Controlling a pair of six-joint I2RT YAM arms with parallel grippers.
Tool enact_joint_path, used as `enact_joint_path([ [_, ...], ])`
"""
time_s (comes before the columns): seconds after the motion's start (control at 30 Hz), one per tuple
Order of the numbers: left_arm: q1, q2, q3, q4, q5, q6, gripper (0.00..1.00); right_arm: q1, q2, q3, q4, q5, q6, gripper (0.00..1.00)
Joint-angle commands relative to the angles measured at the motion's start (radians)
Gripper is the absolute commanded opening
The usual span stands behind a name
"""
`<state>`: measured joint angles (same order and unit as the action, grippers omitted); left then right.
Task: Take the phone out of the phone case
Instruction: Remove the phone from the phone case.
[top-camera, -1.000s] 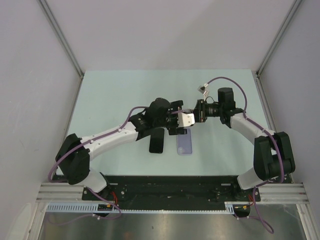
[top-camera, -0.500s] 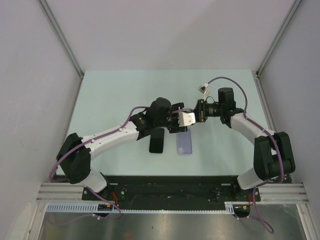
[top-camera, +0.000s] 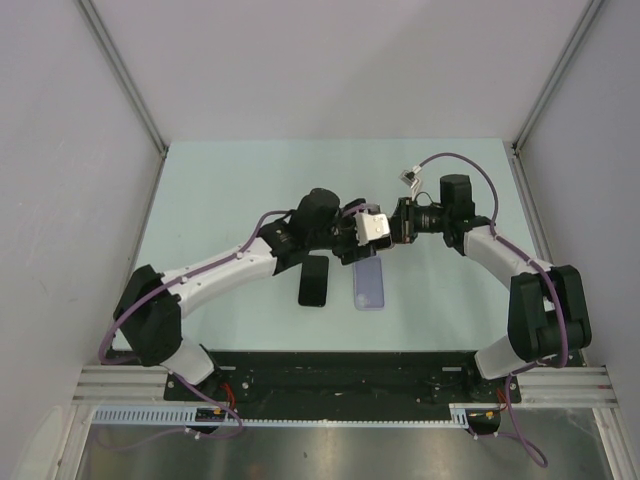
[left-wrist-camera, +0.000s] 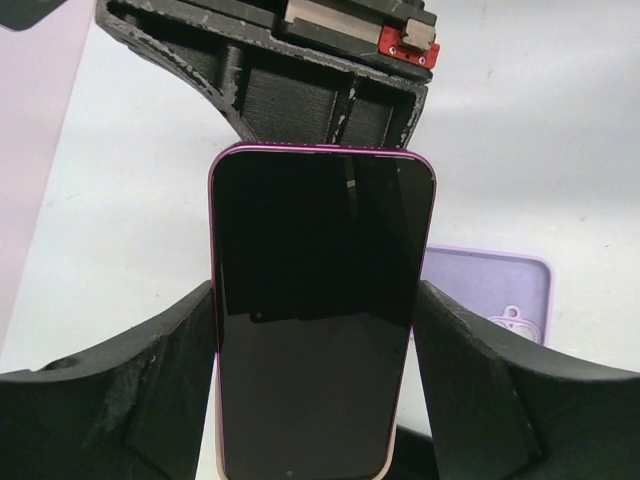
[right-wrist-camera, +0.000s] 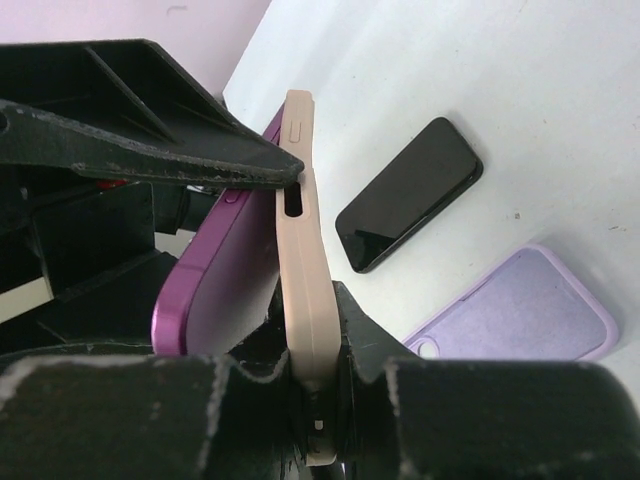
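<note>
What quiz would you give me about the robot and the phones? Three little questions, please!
1. True or false: the black phone lies flat on the table.
2. What does the right gripper pinch? A a beige case; B a spoon; C a cup.
3. How many phones are there, counting the purple phone in the left gripper?
Key: 1 true; 2 A; 3 two.

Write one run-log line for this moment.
left gripper: shut on purple phone | right gripper: shut on beige case | phone: partly out
</note>
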<state>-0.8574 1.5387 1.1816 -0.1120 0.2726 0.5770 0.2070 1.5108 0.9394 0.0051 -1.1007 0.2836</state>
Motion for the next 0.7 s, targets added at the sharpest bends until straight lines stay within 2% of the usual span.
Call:
enact_joint_path([
  [0.0, 0.037, -0.015, 0.075, 0.018, 0.115, -0.143, 0.01, -0.024, -0.038, 0.012, 0.033, 0.028, -0.021, 0.0],
  [0.3, 0.096, 0.005, 0.104, 0.026, 0.191, -0.296, 0.0, -0.024, -0.054, 0.012, 0.01, 0.051, -0.069, 0.0],
  [0.5, 0.112, 0.003, 0.105, 0.049, 0.171, -0.388, 0.0, -0.009, -0.07, 0.012, -0.001, 0.096, -0.113, 0.0],
  [0.67, 0.123, 0.0, 0.108, 0.06, 0.091, -0.44, 0.0, -0.008, -0.087, 0.012, -0.037, 0.156, -0.135, 0.0],
])
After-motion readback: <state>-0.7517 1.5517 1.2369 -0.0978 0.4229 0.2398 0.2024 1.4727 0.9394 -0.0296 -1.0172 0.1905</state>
